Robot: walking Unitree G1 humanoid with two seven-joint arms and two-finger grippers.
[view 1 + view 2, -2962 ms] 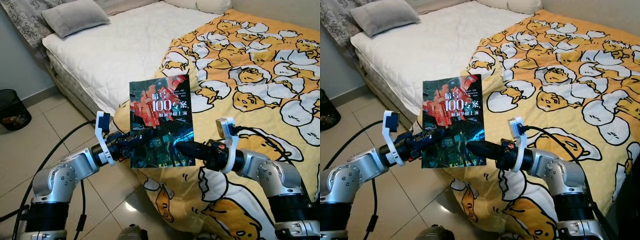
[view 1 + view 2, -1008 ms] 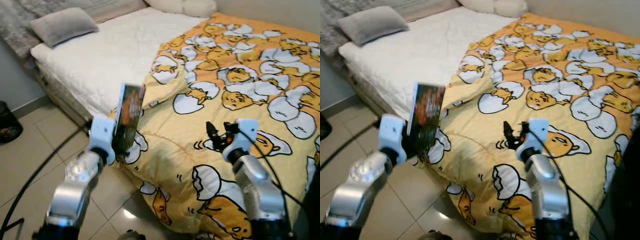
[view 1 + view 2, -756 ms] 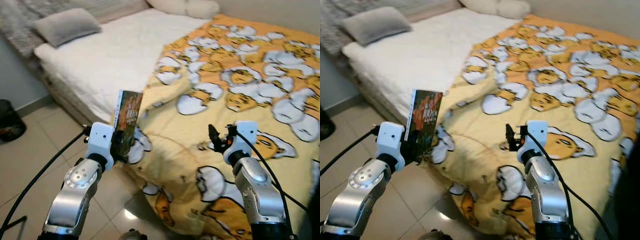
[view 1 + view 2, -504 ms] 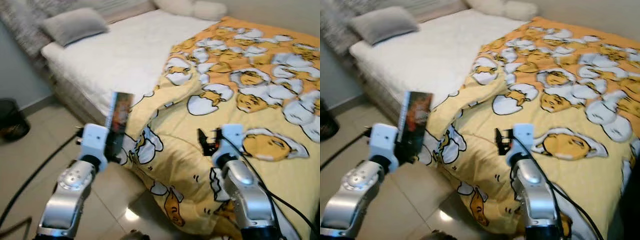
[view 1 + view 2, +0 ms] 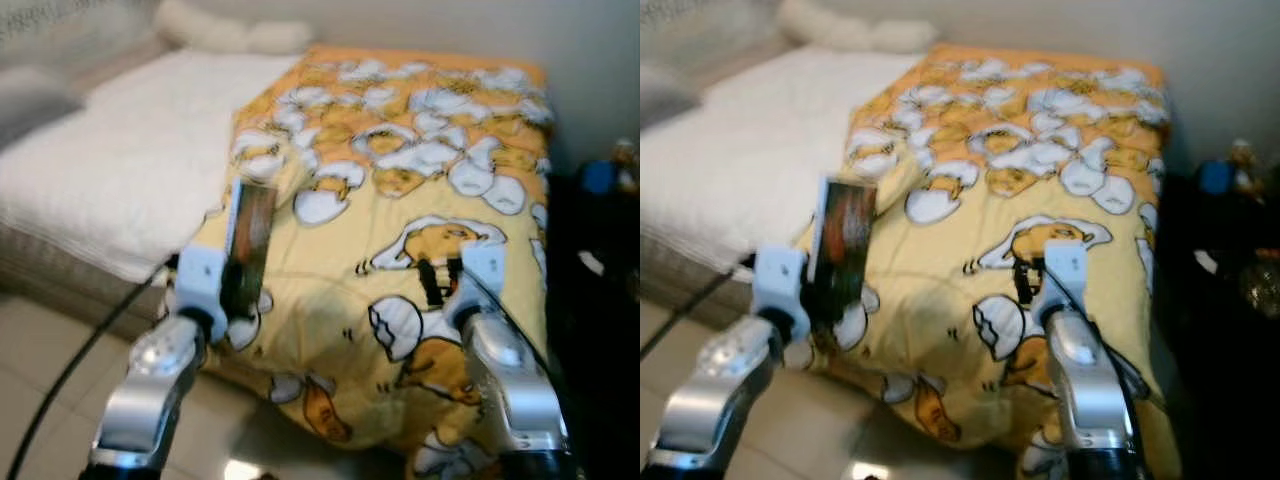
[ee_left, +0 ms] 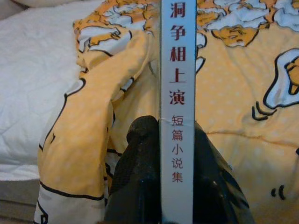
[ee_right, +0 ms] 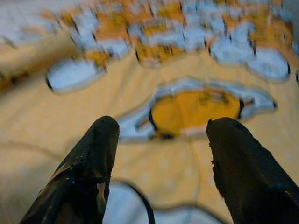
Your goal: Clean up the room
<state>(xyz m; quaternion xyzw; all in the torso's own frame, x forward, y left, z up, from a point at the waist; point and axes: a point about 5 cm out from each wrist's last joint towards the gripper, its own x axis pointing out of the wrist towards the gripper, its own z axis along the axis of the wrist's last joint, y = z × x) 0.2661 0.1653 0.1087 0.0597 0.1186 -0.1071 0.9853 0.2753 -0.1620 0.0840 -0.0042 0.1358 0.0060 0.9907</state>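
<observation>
Left gripper [image 6: 176, 140] clamped the book [image 5: 248, 248] upright, lower left; right gripper [image 7: 161, 135] hung wide open, empty, above the duvet [image 5: 420, 160].

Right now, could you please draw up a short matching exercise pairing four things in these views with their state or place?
Column one:
1. dark-covered paperback book
2. left gripper
3. right gripper
4. yellow egg-print quilt

Column two:
a. open, holding nothing
b. spread over the bed
c. held upright, spine toward the wrist camera
d. shut on the book's spine

Pairs: 1-c, 2-d, 3-a, 4-b
</observation>
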